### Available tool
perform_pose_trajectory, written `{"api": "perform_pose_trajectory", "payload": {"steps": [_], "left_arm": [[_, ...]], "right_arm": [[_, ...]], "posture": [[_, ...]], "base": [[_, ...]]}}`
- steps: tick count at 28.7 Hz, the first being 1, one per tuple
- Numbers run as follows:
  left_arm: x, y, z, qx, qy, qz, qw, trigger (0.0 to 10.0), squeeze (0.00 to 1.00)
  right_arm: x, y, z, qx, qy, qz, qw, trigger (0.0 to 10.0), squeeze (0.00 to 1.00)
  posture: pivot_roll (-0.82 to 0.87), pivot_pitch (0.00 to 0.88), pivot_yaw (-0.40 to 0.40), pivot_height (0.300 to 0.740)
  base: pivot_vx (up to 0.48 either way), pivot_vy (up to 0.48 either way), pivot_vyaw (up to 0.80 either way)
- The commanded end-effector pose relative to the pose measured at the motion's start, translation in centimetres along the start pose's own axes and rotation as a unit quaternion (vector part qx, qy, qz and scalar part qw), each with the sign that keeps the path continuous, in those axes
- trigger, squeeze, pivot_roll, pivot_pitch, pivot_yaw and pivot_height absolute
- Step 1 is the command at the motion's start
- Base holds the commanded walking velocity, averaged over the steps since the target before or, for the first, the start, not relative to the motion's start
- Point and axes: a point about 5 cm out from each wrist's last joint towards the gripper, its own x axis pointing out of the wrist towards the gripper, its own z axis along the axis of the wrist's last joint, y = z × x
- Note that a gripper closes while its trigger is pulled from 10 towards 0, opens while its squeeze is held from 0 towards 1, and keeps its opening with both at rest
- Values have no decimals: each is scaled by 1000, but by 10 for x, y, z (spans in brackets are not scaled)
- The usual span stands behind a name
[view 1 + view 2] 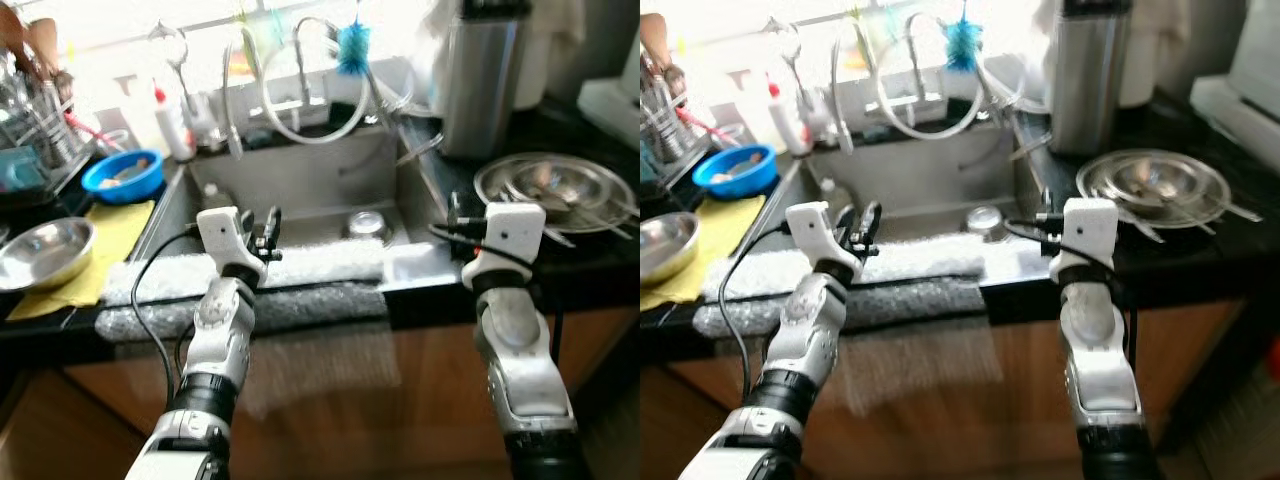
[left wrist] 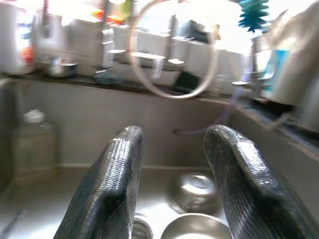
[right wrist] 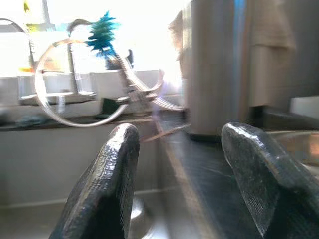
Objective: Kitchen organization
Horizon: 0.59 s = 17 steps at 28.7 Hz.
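Steel bowl point(image 2: 193, 192) beyond open left claw point(image 2: 172, 149)

Head cameras look down over both arms at the steel sink point(image 1: 300, 180); each wrist camera peers close along its pincer's fingers, sharing that basin.

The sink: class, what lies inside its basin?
Inside the sink a small steel bowl sits on the floor, and a clear bottle stands by one wall. The left wrist view shows more steel rims nearer. The front edge and left gripper hide the near floor.
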Motion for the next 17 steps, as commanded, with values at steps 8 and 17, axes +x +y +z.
{"api": "perform_pose_trajectory", "payload": {"steps": [8, 17], "left_arm": [[1, 4, 4, 2, -6, 4, 1000, 10000, 0], [2, 0, 4, -2, -6, -7, 1000, 10000, 0]], "right_arm": [[1, 4, 4, 4, -8, 10, 1000, 10000, 0], [1, 8, 5, 6, -9, 18, 1000, 10000, 0]], "posture": [[-143, 0, 143, 740], [-146, 0, 144, 740]], "base": [[313, 0, 0], [309, 0, 0]]}}
